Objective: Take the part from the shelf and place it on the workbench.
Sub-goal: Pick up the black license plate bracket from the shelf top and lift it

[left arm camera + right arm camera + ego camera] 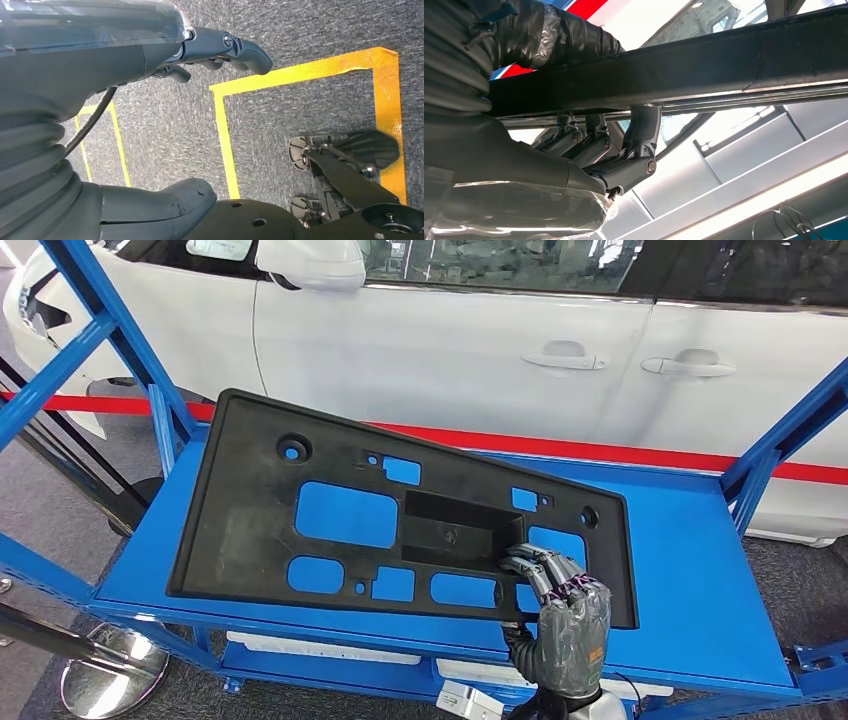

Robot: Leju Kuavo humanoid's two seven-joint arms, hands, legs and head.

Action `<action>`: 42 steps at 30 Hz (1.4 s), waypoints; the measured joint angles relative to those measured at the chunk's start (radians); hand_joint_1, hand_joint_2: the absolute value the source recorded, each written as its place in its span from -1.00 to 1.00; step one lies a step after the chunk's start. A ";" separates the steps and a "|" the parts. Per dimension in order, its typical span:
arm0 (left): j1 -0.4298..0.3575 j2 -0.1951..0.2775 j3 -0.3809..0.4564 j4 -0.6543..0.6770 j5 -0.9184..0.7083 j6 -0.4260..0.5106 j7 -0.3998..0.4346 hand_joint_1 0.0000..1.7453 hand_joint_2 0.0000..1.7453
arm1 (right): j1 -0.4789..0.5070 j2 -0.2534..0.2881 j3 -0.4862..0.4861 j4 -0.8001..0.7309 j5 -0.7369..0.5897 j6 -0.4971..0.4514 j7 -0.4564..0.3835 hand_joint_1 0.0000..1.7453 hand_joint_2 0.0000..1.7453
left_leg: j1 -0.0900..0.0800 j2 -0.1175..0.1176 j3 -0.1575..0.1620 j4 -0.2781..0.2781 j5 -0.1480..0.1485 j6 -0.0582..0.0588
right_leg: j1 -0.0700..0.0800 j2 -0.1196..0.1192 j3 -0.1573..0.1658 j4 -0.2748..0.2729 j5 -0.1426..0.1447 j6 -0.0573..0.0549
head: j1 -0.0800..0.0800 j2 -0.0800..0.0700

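The part (pixel 250 500) is a wide black plastic panel with several cut-outs and a recessed pocket in its middle. It hangs tilted over the blue shelf top (pixel 690 570), its left end nearer to me. My right hand (pixel 565 615) grips it at the near edge towards its right end, fingers laid over its top face. In the right wrist view the fingers (pixel 639 145) curl up around the panel's dark edge (pixel 724 65). My left hand (pixel 210 47) hangs at my side over the carpet, holding nothing, fingers apart from the thumb (pixel 190 195).
Blue uprights stand at the shelf's left (pixel 100 320) and right (pixel 790 430) ends. A white car (pixel 450 340) is parked close behind, beyond a red strip (pixel 600 445). White pieces (pixel 320 650) lie on the lower shelf. A chrome post base (pixel 110 670) sits at the lower left. Yellow tape (pixel 300 75) marks the floor.
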 joint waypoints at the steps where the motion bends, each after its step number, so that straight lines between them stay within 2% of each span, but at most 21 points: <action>1: 0.000 0.000 0.000 0.000 0.001 0.000 0.000 -1.00 1.00 | 0.000 0.000 0.000 0.000 0.000 0.000 0.000 1.00 1.00 | 0.000 0.000 0.000 0.000 0.000 0.000 | 0.000 0.000 0.000 0.000 0.000 0.000 | 0.000 0.000; 30: 0.000 -0.010 0.036 0.000 0.015 0.007 0.009 -1.00 1.00 | -0.002 0.000 0.005 0.000 0.005 0.000 -0.009 1.00 1.00 | 0.000 0.000 0.000 0.000 0.000 0.000 | 0.000 0.000 0.000 0.000 0.000 0.000 | 0.000 0.000; 42: -0.001 -0.013 0.036 0.000 0.002 0.046 0.027 -1.00 1.00 | -0.002 0.000 0.005 0.000 0.004 0.000 -0.005 1.00 1.00 | 0.000 0.000 0.000 0.000 0.000 0.000 | 0.000 0.000 0.000 0.000 0.000 0.000 | 0.000 0.000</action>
